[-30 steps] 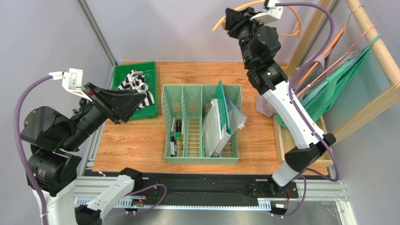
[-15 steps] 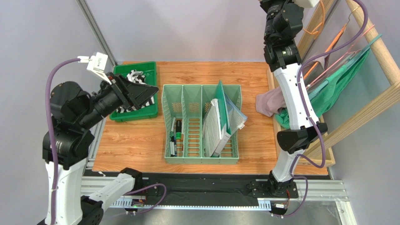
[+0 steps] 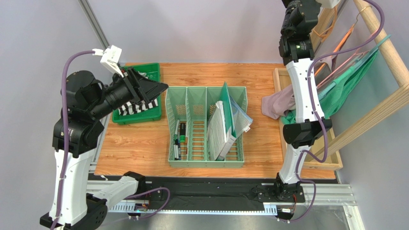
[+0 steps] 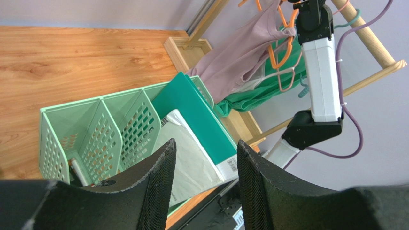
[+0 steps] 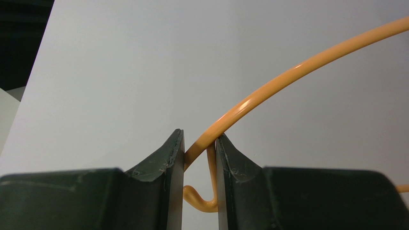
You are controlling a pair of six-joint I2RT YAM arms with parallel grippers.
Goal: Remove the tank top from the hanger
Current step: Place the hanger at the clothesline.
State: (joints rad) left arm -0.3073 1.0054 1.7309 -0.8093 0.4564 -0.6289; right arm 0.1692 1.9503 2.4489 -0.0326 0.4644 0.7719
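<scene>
Left wrist view shows you the table (image 4: 72, 52), at whose right edge the mauve tank top (image 4: 240, 57) hangs from the orange hanger (image 4: 281, 48), your right tool (image 5: 199, 143) clenched on another hanger's wire, your left tool (image 4: 206, 158) released and grasping nothing.

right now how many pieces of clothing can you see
3: a striped one in the green tray, a mauve tank top beside the rack, a green one on the rack. Others may hide behind it.
</scene>
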